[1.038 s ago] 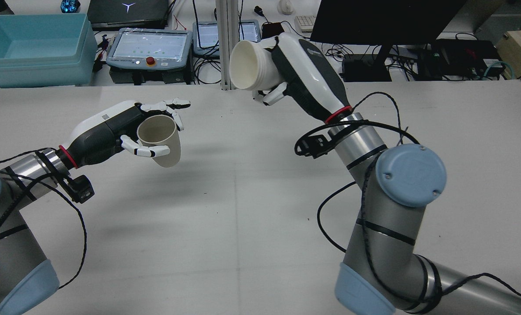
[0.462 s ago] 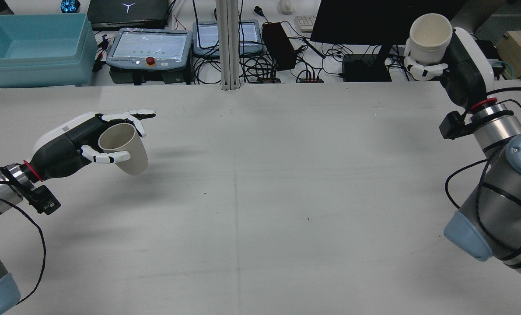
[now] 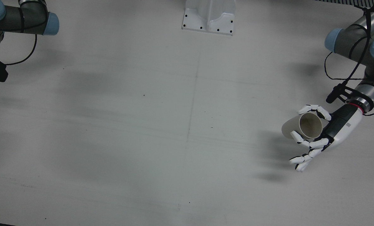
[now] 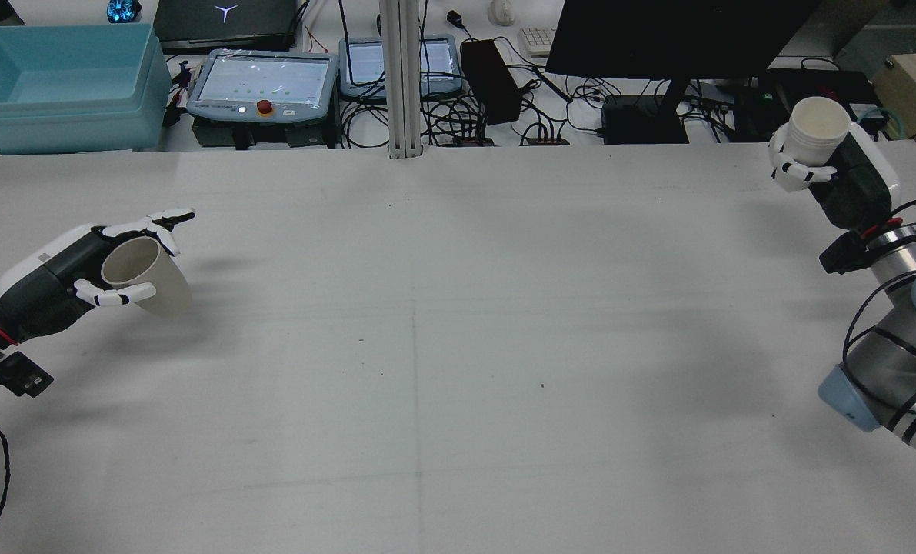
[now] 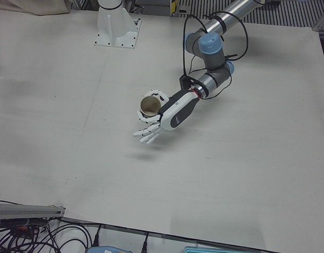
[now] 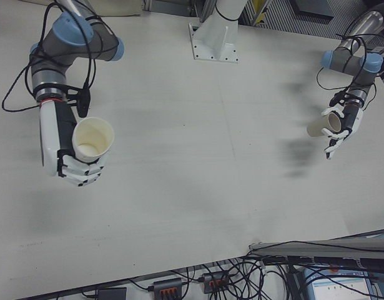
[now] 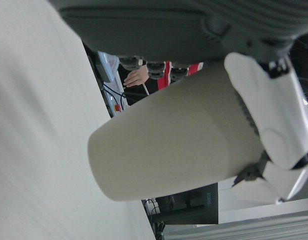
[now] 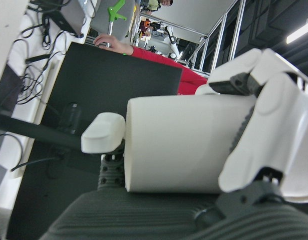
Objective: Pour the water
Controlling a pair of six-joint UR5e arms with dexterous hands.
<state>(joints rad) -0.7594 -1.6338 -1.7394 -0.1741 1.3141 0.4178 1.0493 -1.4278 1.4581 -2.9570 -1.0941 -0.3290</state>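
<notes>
My left hand [image 4: 50, 288] is shut on a tan paper cup [image 4: 148, 278] and holds it tilted, mouth up towards the rear camera, above the table's left side. The same hand [image 3: 328, 130] and cup [image 3: 301, 125] show in the front view, and the cup [image 5: 149, 106] also shows in the left-front view. My right hand [image 4: 846, 177] is shut on a white cup [image 4: 815, 129] and holds it roughly upright at the far right, near the table's back edge. In the right-front view the white cup [image 6: 92, 139] looks empty. The two cups are far apart.
A teal bin [image 4: 58, 77], teach pendants [image 4: 261, 81] and a black monitor [image 4: 681, 38] stand behind the table's back edge. A white pedestal base [image 3: 209, 15] sits at the table's middle on the robot's side. The grey table [image 4: 458, 346] spreads between the arms.
The right hand swung from the table's centre to the far right, turning the white cup from tipped to upright, then lowered. The left hand drew back leftward with the tan cup.
</notes>
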